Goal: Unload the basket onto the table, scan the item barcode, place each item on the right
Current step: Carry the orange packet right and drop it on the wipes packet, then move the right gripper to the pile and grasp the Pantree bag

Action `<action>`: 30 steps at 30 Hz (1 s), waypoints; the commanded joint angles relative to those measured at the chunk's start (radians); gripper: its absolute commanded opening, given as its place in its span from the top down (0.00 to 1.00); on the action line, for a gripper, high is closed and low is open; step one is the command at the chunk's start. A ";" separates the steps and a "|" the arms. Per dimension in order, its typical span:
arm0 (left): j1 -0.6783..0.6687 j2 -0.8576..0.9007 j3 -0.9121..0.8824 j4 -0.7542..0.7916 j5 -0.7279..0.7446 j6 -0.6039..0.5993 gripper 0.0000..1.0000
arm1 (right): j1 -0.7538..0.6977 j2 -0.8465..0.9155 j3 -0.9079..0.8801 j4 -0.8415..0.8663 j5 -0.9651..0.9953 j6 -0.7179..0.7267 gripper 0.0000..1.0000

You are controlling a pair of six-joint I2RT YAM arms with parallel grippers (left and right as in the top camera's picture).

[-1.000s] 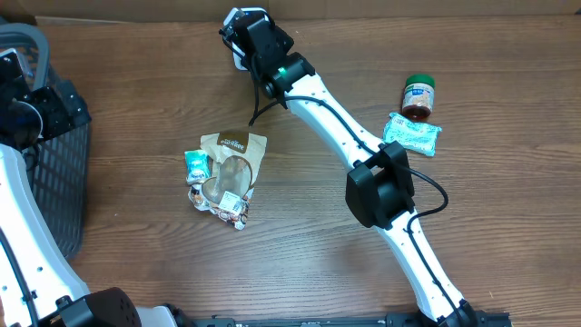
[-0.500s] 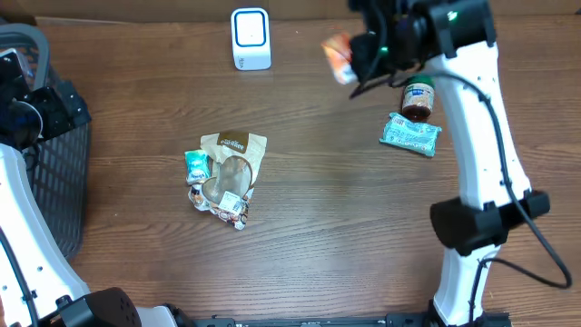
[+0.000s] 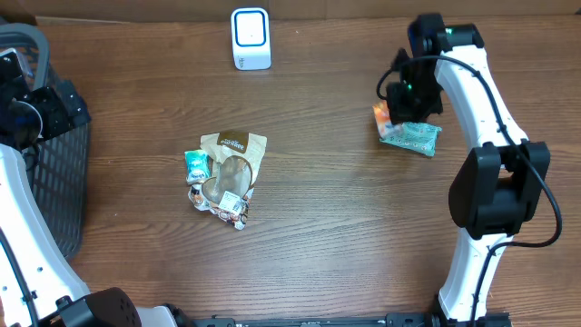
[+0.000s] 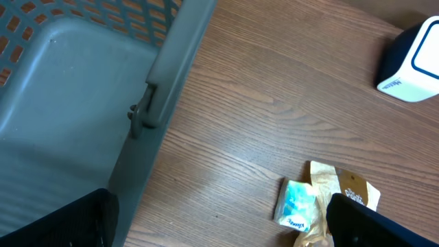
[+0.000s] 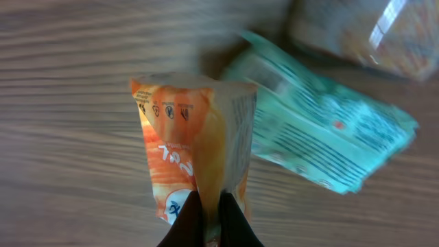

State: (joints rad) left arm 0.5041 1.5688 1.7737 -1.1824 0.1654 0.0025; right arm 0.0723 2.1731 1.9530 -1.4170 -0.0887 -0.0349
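My right gripper (image 5: 209, 216) is shut on an orange snack packet (image 5: 195, 144), pinching its lower edge so it stands upright above the wood. In the overhead view the packet (image 3: 382, 115) hangs at the right side of the table, just left of a teal packet (image 3: 416, 137). The white scanner (image 3: 251, 38) with its blue outline stands at the back middle, far from the packet. The left wrist view has my left gripper (image 4: 219, 230) open with nothing between its fingers, beside the grey basket (image 4: 68, 82). No barcode can be read on the packet.
The teal packet (image 5: 322, 137) lies right of the orange one, with a blurred brown jar (image 5: 363, 31) behind it. A brown pouch (image 3: 232, 163), a small teal tissue pack (image 3: 195, 165) and small wrappers lie mid-table. The basket (image 3: 54, 182) fills the left edge.
My right arm has swung from the scanner at the back middle over to the right with the orange packet, coming down beside the teal packet. The left arm has stayed still.
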 commanded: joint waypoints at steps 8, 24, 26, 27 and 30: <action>0.000 -0.005 0.019 0.001 0.011 -0.009 0.00 | -0.075 -0.011 -0.023 0.018 0.061 0.047 0.00; 0.000 -0.005 0.019 0.001 0.011 -0.009 0.00 | 0.090 -0.011 0.031 -0.026 -0.424 0.047 0.00; 0.000 -0.005 0.019 0.001 0.011 -0.009 0.00 | 0.140 -0.011 0.029 0.026 -0.465 0.047 0.00; 0.000 -0.005 0.019 0.001 0.011 -0.009 0.00 | 0.163 -0.011 0.029 0.045 -0.476 0.047 0.00; 0.000 -0.005 0.019 0.001 0.011 -0.009 0.01 | 0.242 -0.011 0.029 0.116 -0.528 0.049 0.14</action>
State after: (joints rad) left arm 0.5041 1.5688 1.7737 -1.1824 0.1654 0.0025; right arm 0.2493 2.1742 1.9556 -1.3418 -0.5137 0.0128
